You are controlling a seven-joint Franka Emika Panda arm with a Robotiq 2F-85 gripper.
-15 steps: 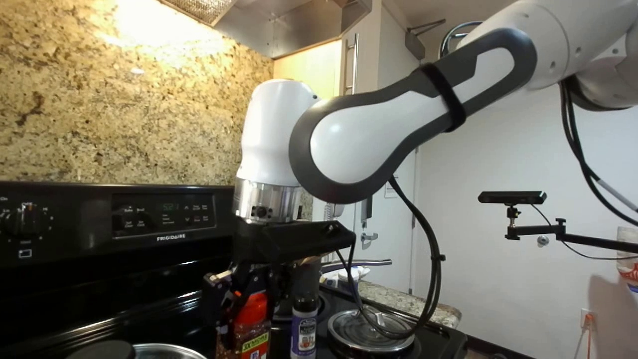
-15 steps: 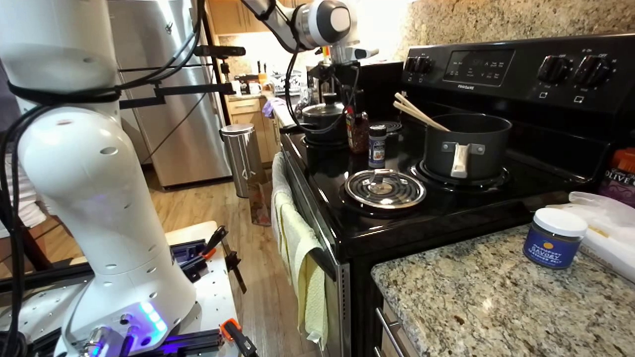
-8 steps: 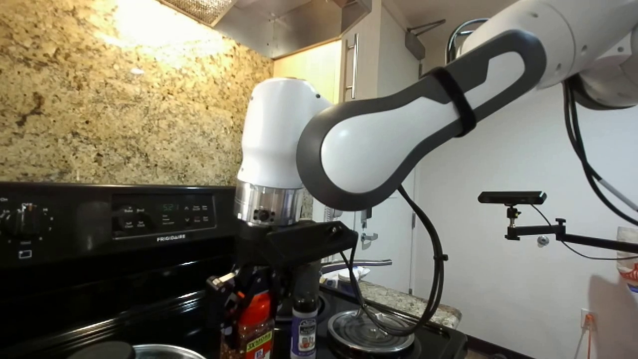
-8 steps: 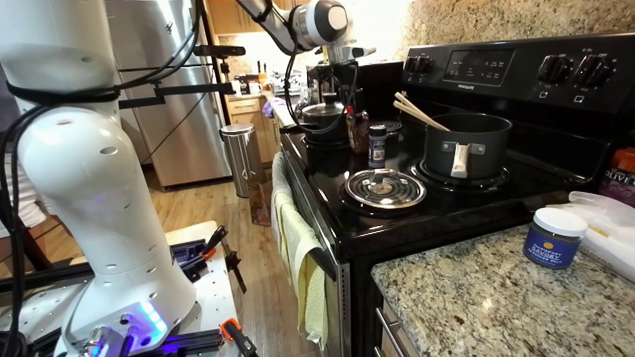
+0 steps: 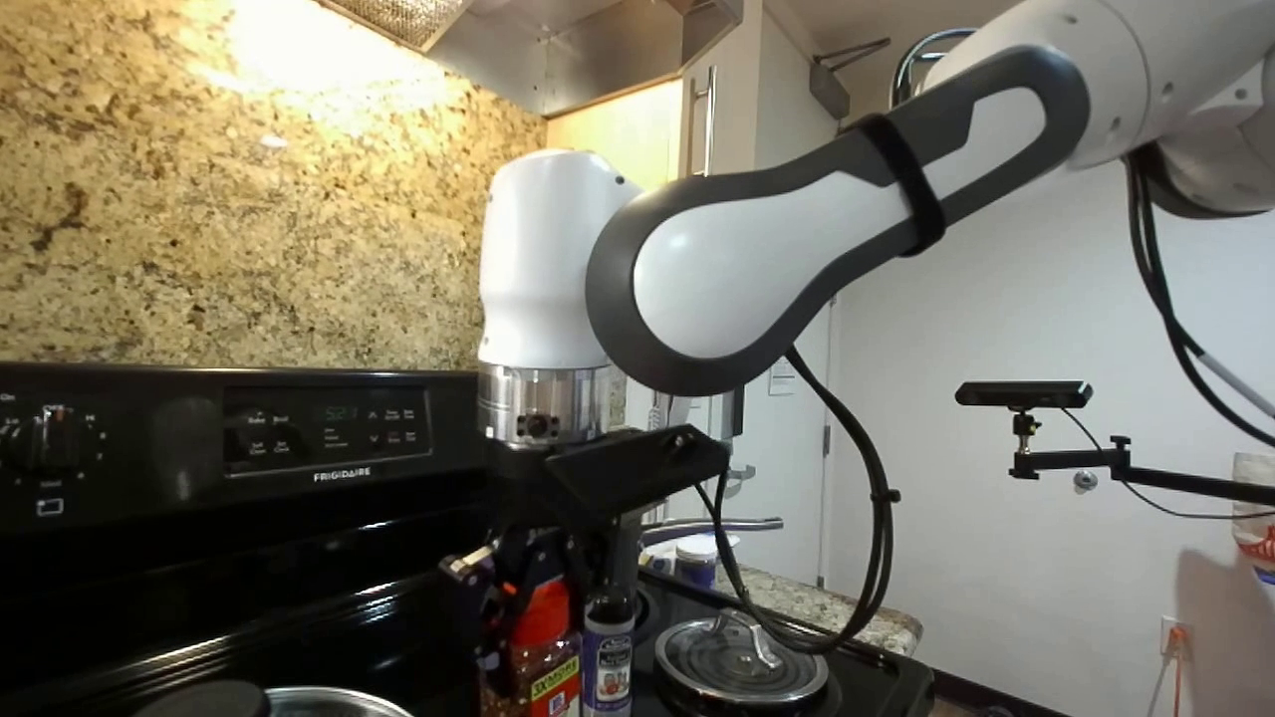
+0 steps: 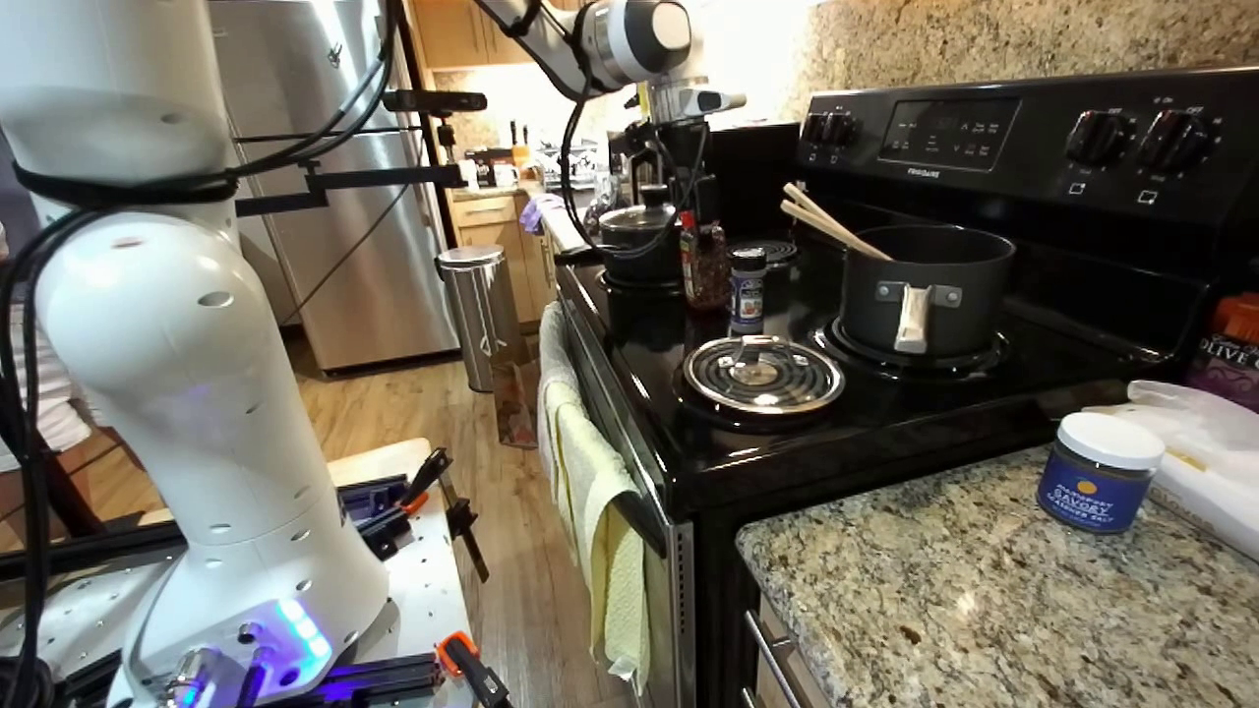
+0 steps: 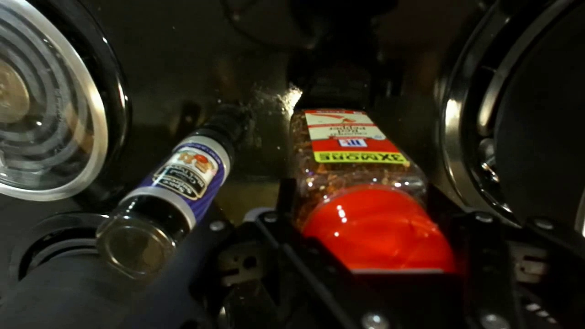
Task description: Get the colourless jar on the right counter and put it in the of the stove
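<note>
The clear jar with a red lid and red flakes inside stands upright over the black stove. It also shows in an exterior view. My gripper comes down over the jar from above. Its fingers lie against both sides of the jar near the lid, shut on it. The gripper also shows in an exterior view, with the lid between its fingers. I cannot tell whether the jar's base touches the cooktop.
A dark-capped spice bottle stands close beside the jar. A glass lid covers the front burner. A pot with wooden sticks and a lidded pot stand on other burners. A blue jar is on the granite counter.
My gripper and the jar have moved together a short way, rightward in an exterior view, so the jar overlaps the spice bottle's edge there. The arm's wrist has stayed at about the same height.
</note>
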